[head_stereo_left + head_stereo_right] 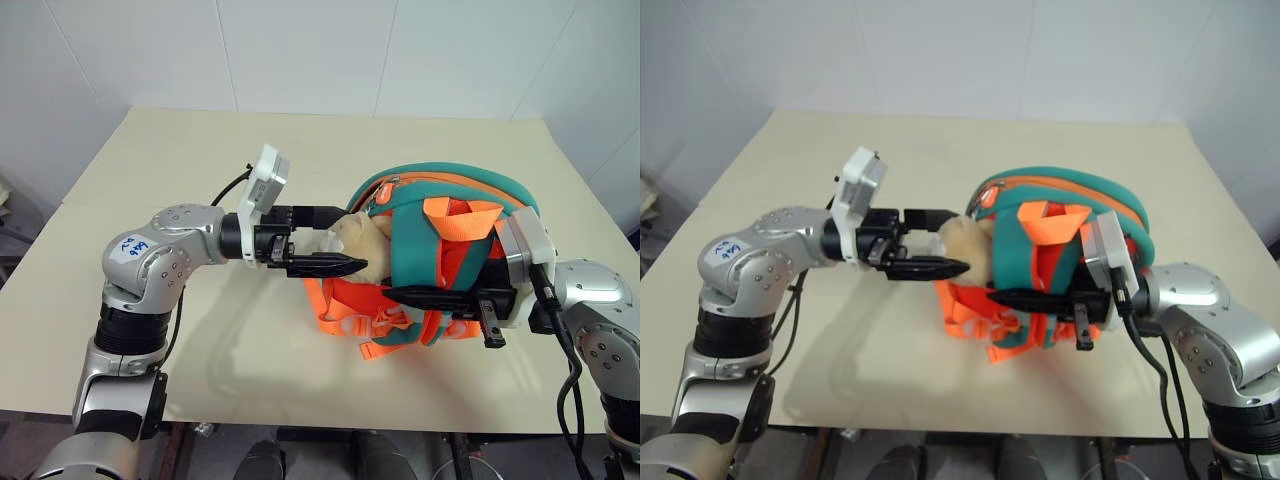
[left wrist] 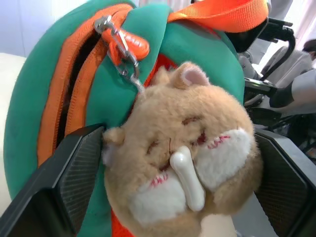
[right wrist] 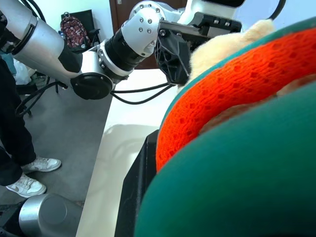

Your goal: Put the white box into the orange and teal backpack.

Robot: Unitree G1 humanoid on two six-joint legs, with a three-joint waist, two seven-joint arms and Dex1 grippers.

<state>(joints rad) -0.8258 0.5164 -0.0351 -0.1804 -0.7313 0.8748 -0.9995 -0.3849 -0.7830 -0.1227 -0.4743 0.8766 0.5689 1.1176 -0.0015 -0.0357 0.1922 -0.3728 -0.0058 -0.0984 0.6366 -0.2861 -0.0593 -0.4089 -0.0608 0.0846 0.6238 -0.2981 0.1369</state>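
Observation:
The orange and teal backpack rests on the table with its orange straps dangling. My right gripper is shut on the backpack's lower side, its black fingers pressed into the fabric. A tan plush toy hangs from the zipper pull. My left gripper is open, one finger on each side of the toy. The zipper gapes slightly along the orange trim. The white box is out of view.
The beige table stretches out to the left of and behind the backpack, with white walls beyond it. In the right wrist view a person's legs and white shoes stand on the grey floor beside the table's edge.

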